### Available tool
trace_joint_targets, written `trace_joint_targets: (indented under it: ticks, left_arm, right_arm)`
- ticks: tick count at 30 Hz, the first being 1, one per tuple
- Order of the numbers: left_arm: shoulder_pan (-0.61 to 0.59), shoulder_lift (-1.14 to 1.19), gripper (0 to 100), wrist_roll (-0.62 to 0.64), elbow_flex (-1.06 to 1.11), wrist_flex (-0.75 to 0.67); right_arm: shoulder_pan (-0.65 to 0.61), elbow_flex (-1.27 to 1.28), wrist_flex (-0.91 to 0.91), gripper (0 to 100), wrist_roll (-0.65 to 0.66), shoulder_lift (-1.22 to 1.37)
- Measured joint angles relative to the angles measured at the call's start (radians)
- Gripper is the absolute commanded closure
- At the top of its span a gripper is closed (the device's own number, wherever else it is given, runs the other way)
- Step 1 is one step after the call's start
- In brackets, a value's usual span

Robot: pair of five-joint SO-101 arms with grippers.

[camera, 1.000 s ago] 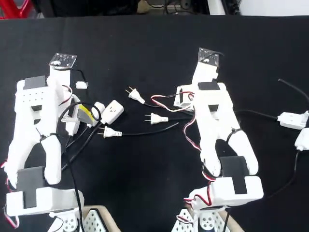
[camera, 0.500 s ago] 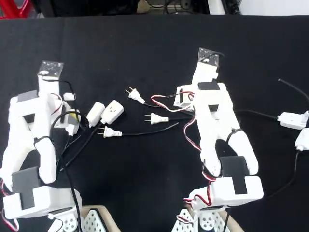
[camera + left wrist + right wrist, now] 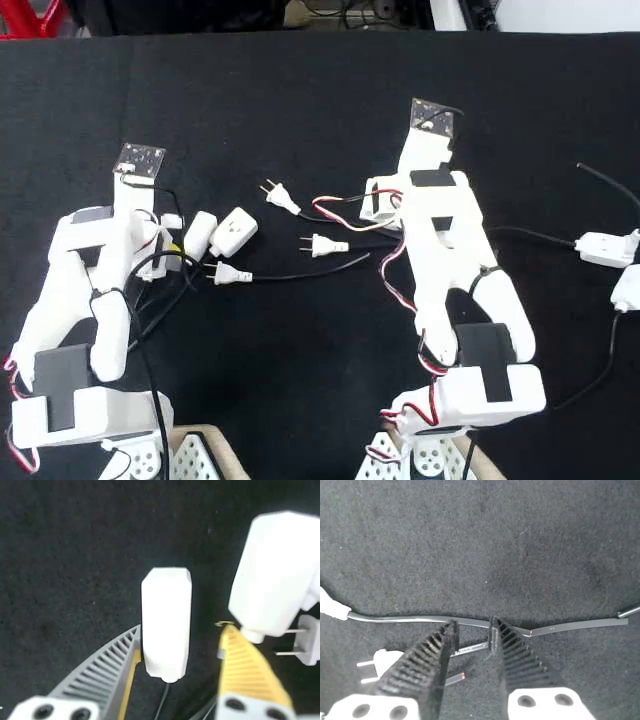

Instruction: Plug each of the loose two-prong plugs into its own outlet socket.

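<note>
From its own wrist, the left jaws are spread around a narrow white socket block [image 3: 165, 620]: the grey jaw lies against one side, while the yellow jaw stands just apart from the other. Past the yellow jaw sits a wider socket block [image 3: 275, 580], with a white plug [image 3: 309, 641] close by, its two prongs bare. From above, the left arm [image 3: 90, 280] hides most of this, though the two blocks show side by side on the black bench [image 3: 300, 90]. Two more plugs, one farther back [image 3: 281, 196] and one nearer [image 3: 326, 243], lie loose between the arms, and two other socket blocks [image 3: 605, 248] rest near the bench's right edge, well apart from them. The right arm [image 3: 450, 250] covers its own jaws from above; its wrist view shows them slightly parted over a thin black cord [image 3: 410, 618], pinching nothing, with a short loose cord end [image 3: 470, 650] in the gap.
</note>
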Motion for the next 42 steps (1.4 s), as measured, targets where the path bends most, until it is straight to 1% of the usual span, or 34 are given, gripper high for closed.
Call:
trace_joint_targets:
  ticks: [1, 4, 7, 9, 12, 15, 16, 18, 20, 23, 26, 29, 30, 33, 35, 37, 39, 42]
  left_arm:
    - [0.0, 0.0, 97, 0.005, 0.0, -0.005]
    - [0.002, 0.0, 95, 0.009, 0.0, -0.008]
    - [0.003, 0.0, 97, 0.008, 0.003, -0.003]
    - [0.003, 0.0, 97, 0.008, -0.008, 0.034]
    - [0.003, 0.0, 97, 0.009, -0.066, 0.135]
    - [0.003, 0.0, 97, 0.003, -0.17, 0.258]
    - [0.003, 0.0, 97, -0.015, -0.209, 0.307]
    - [0.009, 0.0, 97, -0.097, -0.288, 0.408]
    - [0.034, 0.0, 97, -0.18, -0.356, 0.516]
    - [0.086, -0.029, 97, -0.226, -0.405, 0.641]
    - [0.172, -0.109, 97, -0.235, -0.399, 0.681]
    - [0.288, -0.215, 97, -0.235, -0.318, 0.68]
    - [0.33, -0.247, 97, -0.235, -0.267, 0.655]
    - [0.451, -0.316, 97, -0.235, -0.091, 0.523]
    - [0.505, -0.33, 97, -0.235, 0.038, 0.397]
    - [0.522, -0.33, 95, -0.238, 0.15, 0.267]
    - [0.52, -0.33, 91, -0.236, 0.212, 0.173]
    - [0.488, -0.321, 85, -0.238, 0.23, 0.106]
  right_arm:
    - [0.0, 0.0, 0.0, 89.4, 0.0, 0.0]
    - [0.0, 0.0, 0.0, 89.3, 0.0, 0.0]
    - [0.0, 0.0, 0.0, 89.3, 0.0, 0.0]
    - [0.0, 0.0, 0.0, 89.3, 0.0, 0.0]
    - [0.0, 0.0, 0.0, 89.3, 0.0, 0.0]
    - [0.0, 0.0, 0.0, 89.3, 0.0, 0.0]
    - [0.0, 0.0, 0.0, 89.3, 0.0, 0.0]
    - [0.0, 0.0, 0.0, 89.3, 0.0, 0.0]
    - [0.0, 0.0, 0.0, 89.3, 0.0, 0.0]
    - [0.0, 0.0, 0.0, 89.3, 0.0, 0.0]
    - [0.0, 0.0, 0.0, 89.3, 0.0, 0.0]
    - [0.002, 0.0, 0.0, 89.3, 0.0, 0.0]
    - [0.008, 0.0, 0.0, 89.3, 0.0, 0.0]
    - [0.032, 0.0, 0.0, 89.3, 0.0, 0.0]
    - [0.032, 0.0, 0.0, 89.3, 0.0, 0.0]
    - [0.029, 0.0, 0.0, 89.3, 0.0, 0.0]
    - [0.031, 0.0, 0.0, 89.3, 0.0, 0.0]
    - [0.032, 0.0, -0.002, 89.3, 0.0, 0.0]
